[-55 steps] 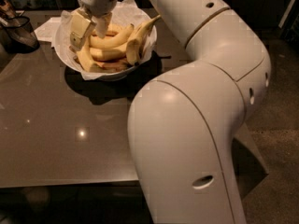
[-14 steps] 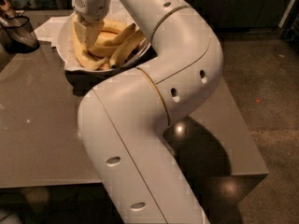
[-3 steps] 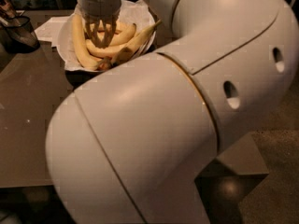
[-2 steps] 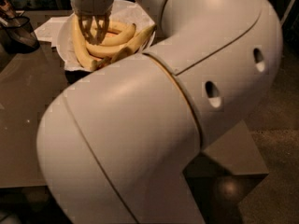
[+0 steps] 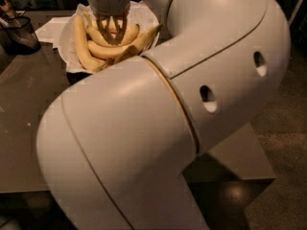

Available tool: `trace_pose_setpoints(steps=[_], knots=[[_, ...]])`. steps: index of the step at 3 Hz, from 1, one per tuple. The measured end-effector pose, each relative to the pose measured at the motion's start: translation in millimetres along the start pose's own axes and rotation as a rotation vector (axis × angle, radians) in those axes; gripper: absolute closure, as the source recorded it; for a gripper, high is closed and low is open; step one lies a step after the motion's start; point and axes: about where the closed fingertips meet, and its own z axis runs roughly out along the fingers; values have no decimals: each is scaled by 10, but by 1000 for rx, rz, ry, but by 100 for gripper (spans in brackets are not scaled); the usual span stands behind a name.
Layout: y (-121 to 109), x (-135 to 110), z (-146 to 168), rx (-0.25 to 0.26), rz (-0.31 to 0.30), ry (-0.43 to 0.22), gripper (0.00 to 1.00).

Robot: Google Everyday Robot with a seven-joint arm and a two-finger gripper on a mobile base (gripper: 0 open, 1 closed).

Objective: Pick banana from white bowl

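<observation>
The white bowl point(image 5: 65, 31), lined with crumpled white paper, stands at the far left of the table and holds several yellow bananas point(image 5: 108, 51). My gripper point(image 5: 112, 30) hangs straight down over the middle of the bowl. Its fingers point(image 5: 102, 25) are apart and reach down to the top bananas. One banana shows between the fingers, and nothing is lifted. My large white arm point(image 5: 182, 95) fills most of the view and hides the right part of the bowl.
A dark mesh basket point(image 5: 19, 32) stands at the far left beside the bowl. White paper point(image 5: 50, 27) lies behind it. The grey-brown table point(image 5: 24, 128) reaches to the front left, with its right corner point(image 5: 249, 162) below the arm.
The gripper has shifted slightly right over the bowl. The arm's elbow has swung further across the view. The bananas lie as before.
</observation>
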Motion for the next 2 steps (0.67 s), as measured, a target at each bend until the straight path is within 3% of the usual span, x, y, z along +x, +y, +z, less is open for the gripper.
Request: trace_pose_setpoints(steps=[1, 2], knots=[[-245, 14, 11, 48, 78, 5, 100], [-391, 5, 24, 79, 119, 1, 82]])
